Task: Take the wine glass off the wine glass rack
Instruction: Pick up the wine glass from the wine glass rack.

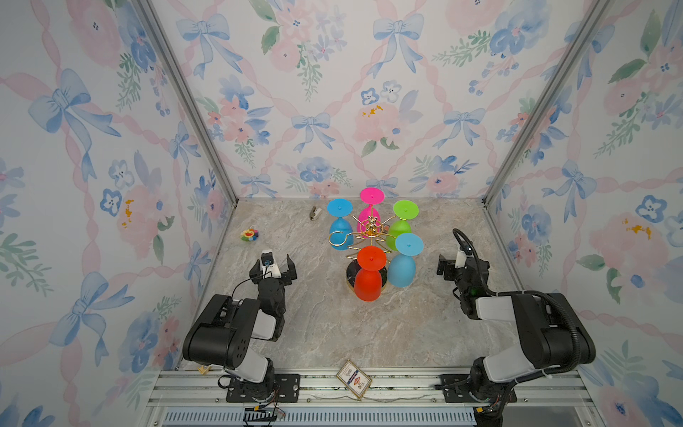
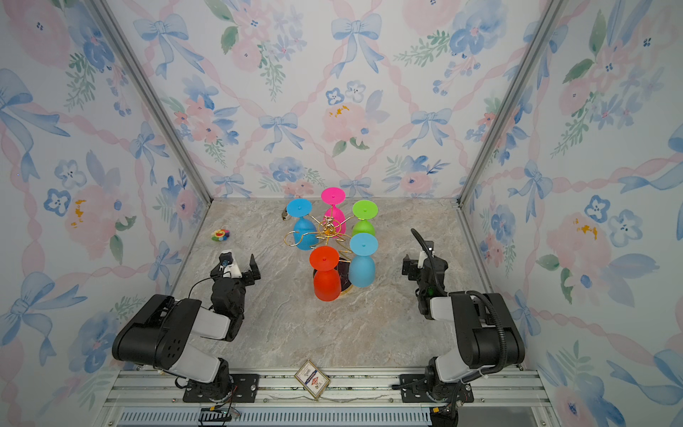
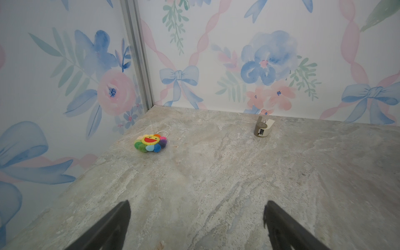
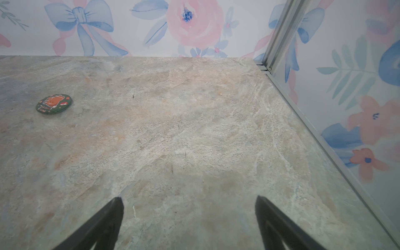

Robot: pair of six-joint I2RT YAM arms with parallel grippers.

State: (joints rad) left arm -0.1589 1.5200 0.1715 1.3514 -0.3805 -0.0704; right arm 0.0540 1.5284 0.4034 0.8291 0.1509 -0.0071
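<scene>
Your wine glass rack (image 1: 371, 232) stands on the table (image 1: 332, 332), five wine glasses (image 1: 368, 284) hanging upside down from it; your left pincer (image 1: 274, 263) and right pincer (image 1: 443, 265) flank it, both spread wide, empty.

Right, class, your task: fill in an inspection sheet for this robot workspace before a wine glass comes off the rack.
Surface: marble-look tabletop, no spills seen.
Job's things: gold wine glass rack holds five upside-down glasses: red glass, near blue glass, far blue glass, pink glass, green glass; one looped arm is empty.
Clutter: rainbow flower toy, small grey gadget, green badge, card packet at the front edge.
Hands: left hand and right hand open, empty, apart from the rack.
Cables: black hose over right arm; thin wire by left arm.
Surroundings: floral wallpaper walls, aluminium posts.
</scene>
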